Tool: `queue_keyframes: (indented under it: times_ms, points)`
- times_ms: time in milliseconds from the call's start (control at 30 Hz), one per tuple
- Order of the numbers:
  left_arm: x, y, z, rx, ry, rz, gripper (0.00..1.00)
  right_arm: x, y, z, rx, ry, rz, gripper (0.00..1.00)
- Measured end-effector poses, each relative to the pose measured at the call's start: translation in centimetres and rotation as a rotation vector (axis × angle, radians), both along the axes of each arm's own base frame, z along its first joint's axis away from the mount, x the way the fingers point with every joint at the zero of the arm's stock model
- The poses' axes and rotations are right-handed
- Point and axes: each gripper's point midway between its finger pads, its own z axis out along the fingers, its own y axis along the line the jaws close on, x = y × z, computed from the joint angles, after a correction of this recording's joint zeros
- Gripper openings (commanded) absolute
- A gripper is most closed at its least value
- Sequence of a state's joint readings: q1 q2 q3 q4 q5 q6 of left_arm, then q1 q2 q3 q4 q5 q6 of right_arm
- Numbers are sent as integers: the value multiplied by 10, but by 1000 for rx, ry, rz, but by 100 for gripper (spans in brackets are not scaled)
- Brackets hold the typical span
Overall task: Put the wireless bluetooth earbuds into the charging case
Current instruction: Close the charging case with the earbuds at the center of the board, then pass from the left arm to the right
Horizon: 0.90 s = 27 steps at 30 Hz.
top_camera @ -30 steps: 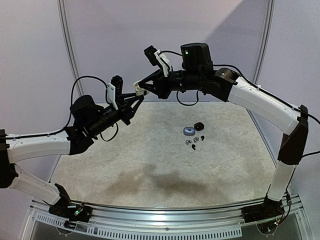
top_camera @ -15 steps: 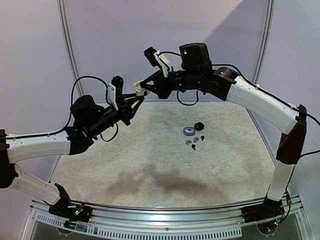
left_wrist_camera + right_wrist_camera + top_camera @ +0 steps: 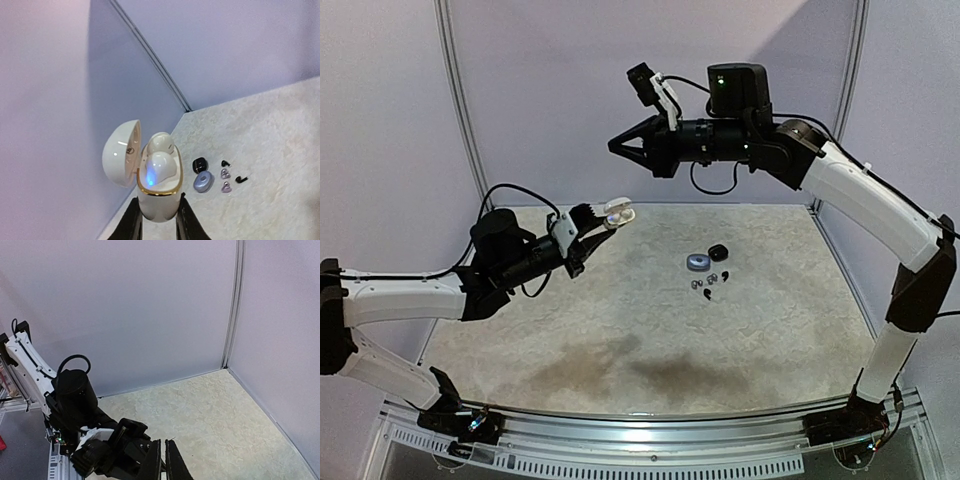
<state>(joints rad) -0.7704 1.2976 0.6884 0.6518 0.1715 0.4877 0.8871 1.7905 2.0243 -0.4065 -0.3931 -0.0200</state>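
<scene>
My left gripper point(image 3: 598, 214) point(image 3: 157, 212) is shut on a white charging case point(image 3: 616, 211) point(image 3: 159, 195) with a gold rim, held in the air over the table's left half. Its lid point(image 3: 121, 152) stands open at the back. Two white earbuds point(image 3: 161, 168) sit inside, with a blue light glowing by the nearer one. My right gripper point(image 3: 616, 147) point(image 3: 164, 443) hangs higher, above and right of the case. It is shut and holds nothing. On the mat lie two pale bluish-silver earbuds point(image 3: 701, 286) point(image 3: 225, 174) and two black earbuds point(image 3: 722, 277) point(image 3: 242, 178).
A black case point(image 3: 718, 251) point(image 3: 200, 164) and a silver-blue case point(image 3: 697, 263) point(image 3: 203, 181) lie shut on the mat beside the loose earbuds. Walls close in the back and both sides. The left arm point(image 3: 75, 390) shows to the left of my right gripper in the right wrist view.
The two grippers were together at the case. Now my right gripper has lifted up and to the right, and my left gripper has dropped lower and moved right with the case.
</scene>
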Motion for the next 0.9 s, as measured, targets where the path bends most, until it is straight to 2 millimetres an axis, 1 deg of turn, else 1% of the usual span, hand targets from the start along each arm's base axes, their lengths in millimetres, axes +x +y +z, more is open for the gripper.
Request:
queue_keyframes:
  times_ms: [67,133,167,233,333,400,433,467,500,567,600,633,700,733,767,800,833,900]
  points:
    - [-2,-2,-3,65,-83,-14,0,7,1,-8,-12,30,-31,5]
    - [-3,-4,-1,110,-157,-21,0,15,5,-24,-39,64,-56,5]
    - [-4,-4,0,126,-190,-22,0,19,8,-35,-60,83,-63,5]
    - [-4,-4,1,151,-232,-22,0,24,13,-64,-114,122,-72,5]
    - [-4,-4,1,175,-266,-19,0,22,12,-112,-211,196,-68,5]
    - [-3,-4,-7,203,-255,-26,0,21,10,-130,-243,220,-69,6]
    - [-3,-5,-13,215,-242,-31,0,20,7,-133,-251,225,-72,9]
    - [-2,-6,-17,223,-231,-32,0,20,3,-137,-263,231,-80,14]
    - [-1,-6,-19,223,-220,-33,0,18,-2,-138,-273,235,-89,21]
    - [-1,-6,-17,196,-186,-34,0,18,-13,-131,-275,231,-109,32]
    - [-1,-6,-17,175,-153,-38,0,20,-20,-123,-262,221,-123,36]
    - [-2,-6,-16,156,-123,-42,0,22,-26,-116,-250,216,-136,44]
    - [-3,-7,-16,98,-20,-66,0,26,-45,-100,-221,195,-165,60]
    - [-6,-7,-14,44,70,-99,0,27,-54,-92,-204,181,-169,72]
    - [-5,-6,-13,31,89,-99,0,26,-62,-84,-188,157,-158,80]
    - [-6,-5,-10,-15,151,-120,0,22,-68,-78,-172,132,-134,85]
    - [-8,-4,-7,-57,211,-146,0,16,-73,-74,-161,106,-100,87]
    - [-12,-4,-3,-128,320,-198,0,-2,-75,-72,-146,49,-8,89]
